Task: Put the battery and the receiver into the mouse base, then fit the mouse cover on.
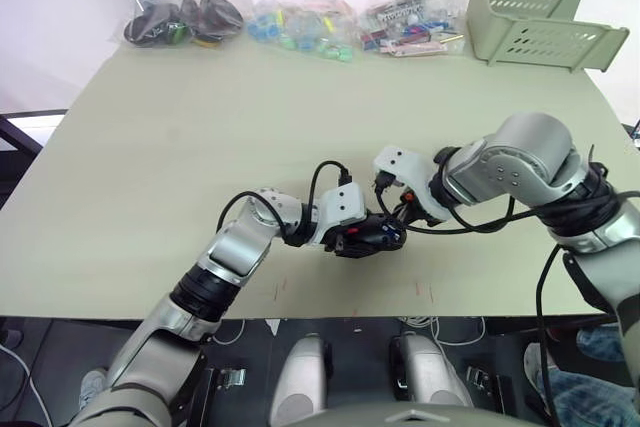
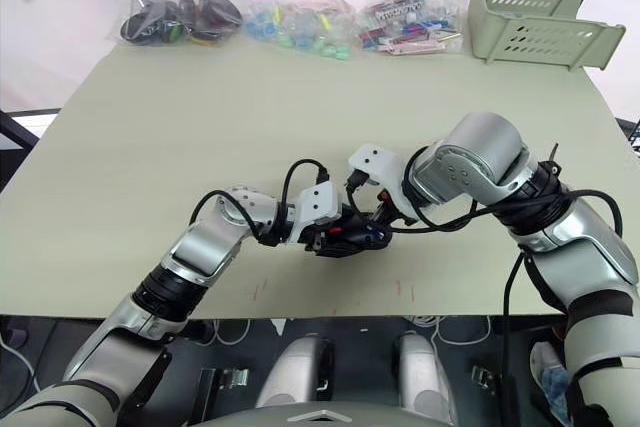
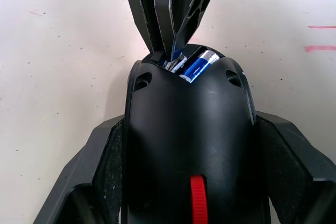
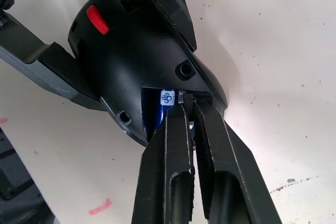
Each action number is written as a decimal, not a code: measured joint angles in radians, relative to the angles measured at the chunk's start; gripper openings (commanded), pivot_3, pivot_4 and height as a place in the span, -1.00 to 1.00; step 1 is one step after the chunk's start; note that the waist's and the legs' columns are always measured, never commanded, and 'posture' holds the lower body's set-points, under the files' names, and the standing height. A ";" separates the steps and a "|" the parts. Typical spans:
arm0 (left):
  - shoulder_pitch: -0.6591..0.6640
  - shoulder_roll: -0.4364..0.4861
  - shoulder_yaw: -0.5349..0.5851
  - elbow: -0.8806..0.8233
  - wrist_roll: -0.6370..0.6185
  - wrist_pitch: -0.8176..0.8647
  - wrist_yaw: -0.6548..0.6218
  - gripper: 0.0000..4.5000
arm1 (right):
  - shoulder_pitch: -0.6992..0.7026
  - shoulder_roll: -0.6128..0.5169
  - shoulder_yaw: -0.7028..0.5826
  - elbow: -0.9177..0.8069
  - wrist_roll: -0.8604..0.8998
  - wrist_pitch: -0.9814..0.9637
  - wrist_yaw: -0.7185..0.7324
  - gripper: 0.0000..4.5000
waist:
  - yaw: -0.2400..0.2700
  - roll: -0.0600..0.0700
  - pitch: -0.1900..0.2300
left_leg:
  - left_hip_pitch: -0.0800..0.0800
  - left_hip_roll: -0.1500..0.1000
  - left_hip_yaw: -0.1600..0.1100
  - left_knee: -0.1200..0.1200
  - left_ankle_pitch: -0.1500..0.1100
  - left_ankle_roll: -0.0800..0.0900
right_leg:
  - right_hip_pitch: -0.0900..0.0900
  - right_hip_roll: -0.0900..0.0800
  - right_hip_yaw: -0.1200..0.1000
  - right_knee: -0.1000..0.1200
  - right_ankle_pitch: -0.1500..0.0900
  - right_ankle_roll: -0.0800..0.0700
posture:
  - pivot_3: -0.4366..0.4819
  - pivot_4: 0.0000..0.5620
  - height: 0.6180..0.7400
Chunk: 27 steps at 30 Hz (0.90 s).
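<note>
Left gripper [image 3: 184,150] clamped on the mouse base [image 3: 184,129]. Right gripper [image 4: 190,111] fingers together, tips at the battery [image 3: 197,66]. Bagged parts [image 1: 300,22] and a green basket [image 1: 530,17] stand far off. No writing legible.

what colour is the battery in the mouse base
Blue with a silvery end; the battery shows best in the left wrist view.

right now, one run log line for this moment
left gripper: shut on mouse base | right gripper: shut, tips in bay at battery | cover: not on
</note>
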 measured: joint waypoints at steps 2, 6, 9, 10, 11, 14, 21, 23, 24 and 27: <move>0.000 0.000 0.000 0.001 0.000 0.000 0.000 0.34 | 0.007 -0.001 -0.004 -0.009 -0.005 -0.003 0.000 -1.00 | 0.000 0.000 0.000 | 0.000 0.000 0.000 0.000 0.000 0.000 | 0.000 0.000 0.000 0.000 0.000 0.000 | -0.05 -0.47 1.00; -0.001 0.000 0.000 0.001 0.000 -0.001 0.000 0.34 | 0.008 -0.002 -0.007 -0.018 -0.012 -0.003 0.001 -1.00 | 0.000 0.000 0.000 | 0.000 0.000 0.000 0.000 0.000 0.000 | 0.000 0.000 0.000 0.000 0.000 0.000 | -0.05 -0.47 1.00; -0.001 -0.001 -0.001 0.001 0.000 -0.002 0.000 0.34 | 0.019 -0.004 -0.010 -0.027 -0.015 -0.004 0.001 -1.00 | 0.000 0.000 0.000 | 0.000 0.000 0.000 0.000 0.000 0.000 | 0.000 0.000 0.000 0.000 0.000 0.000 | -0.05 -0.47 1.00; -0.001 -0.001 -0.001 0.001 0.000 -0.002 0.000 0.34 | 0.019 -0.004 -0.010 -0.028 -0.015 -0.004 0.001 -1.00 | 0.000 0.000 0.000 | 0.000 0.000 0.000 0.000 0.000 0.000 | 0.000 0.000 0.000 0.000 0.000 0.000 | -0.05 -0.47 1.00; -0.001 -0.001 -0.001 0.001 0.000 -0.002 0.000 0.34 | 0.020 -0.003 -0.015 -0.031 -0.017 -0.004 0.001 -1.00 | 0.000 0.000 0.000 | 0.000 0.000 0.000 0.000 0.000 0.000 | 0.000 0.000 0.000 0.000 0.000 0.000 | -0.05 -0.47 1.00; -0.001 0.000 -0.001 0.002 0.000 -0.003 0.000 0.34 | 0.029 0.000 -0.034 -0.031 -0.020 -0.003 0.000 -1.00 | 0.000 0.000 0.000 | 0.000 0.000 0.000 0.000 0.000 0.000 | 0.000 0.000 0.000 0.000 0.000 0.000 | -0.05 -0.47 1.00; -0.001 -0.001 -0.001 0.008 0.000 -0.014 -0.001 0.34 | 0.045 0.003 -0.062 -0.040 -0.020 0.002 -0.001 -1.00 | 0.001 0.000 0.000 | 0.000 0.000 0.000 0.000 0.000 0.000 | 0.000 0.000 0.000 0.000 0.000 0.000 | -0.05 -0.47 1.00; -0.001 -0.001 -0.001 0.009 -0.001 -0.015 -0.002 0.34 | 0.053 0.002 -0.070 -0.046 -0.020 0.002 -0.003 -1.00 | 0.001 0.000 0.000 | 0.000 0.000 0.000 0.000 0.000 0.000 | 0.000 0.000 0.000 0.000 0.000 0.000 | -0.05 -0.47 1.00; -0.002 -0.001 -0.001 0.010 -0.001 -0.015 -0.003 0.34 | 0.066 0.002 -0.080 -0.060 -0.022 0.002 -0.010 -1.00 | 0.001 0.000 0.000 | 0.000 0.000 0.000 0.000 0.000 0.000 | 0.000 0.000 0.000 0.000 0.000 0.000 | -0.05 -0.47 1.00; -0.002 -0.001 -0.001 0.010 -0.001 -0.015 -0.004 0.34 | 0.096 0.000 -0.103 -0.097 -0.033 0.000 -0.016 -1.00 | 0.001 0.000 0.000 | 0.000 0.000 0.000 0.000 0.000 0.000 | 0.000 0.000 0.000 -0.001 0.000 0.000 | -0.05 -0.47 1.00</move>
